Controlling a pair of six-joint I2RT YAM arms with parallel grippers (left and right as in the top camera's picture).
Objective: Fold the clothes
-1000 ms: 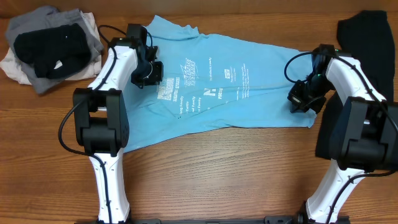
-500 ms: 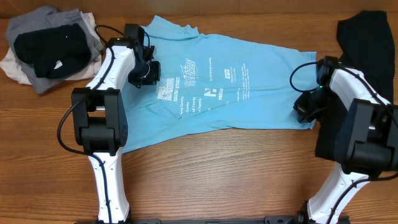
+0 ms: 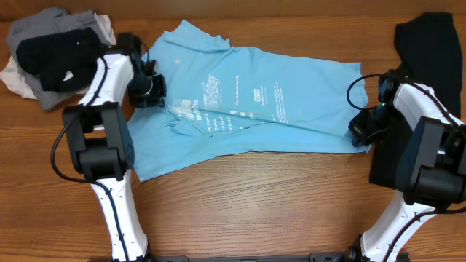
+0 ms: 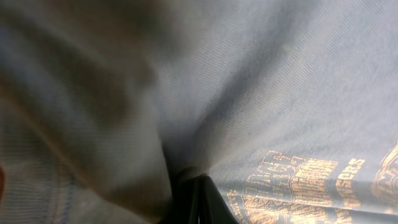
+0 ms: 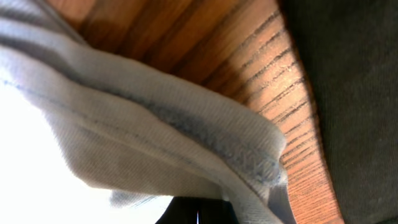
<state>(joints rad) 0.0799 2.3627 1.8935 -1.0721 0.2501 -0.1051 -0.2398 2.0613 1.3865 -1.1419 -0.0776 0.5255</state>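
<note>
The light sky-blue cotton T-shirt [image 3: 255, 102] with white print lies spread across the middle of the brown wooden bench [image 3: 255, 211], its collar end to the left and its hem to the right, with long creases running along its near side and a fold bunched up at the left. The left fingers [image 3: 149, 90] are closed on the cloth at that left end, near the shoulder; the left wrist view shows the fabric gathered into the dark fingertips [image 4: 196, 199] beside the printed lettering. The right fingers [image 3: 362, 129] are closed on the shirt's near right corner, where the stitched hem [image 5: 186, 137] runs down into them just above the bare wood. Just to the right of that corner lies a large plain black garment [image 3: 429, 44], reaching to the far right edge. At the far left sits a loose pile of grey, black and cream clothes [image 3: 54, 54], apart from the shirt
</note>
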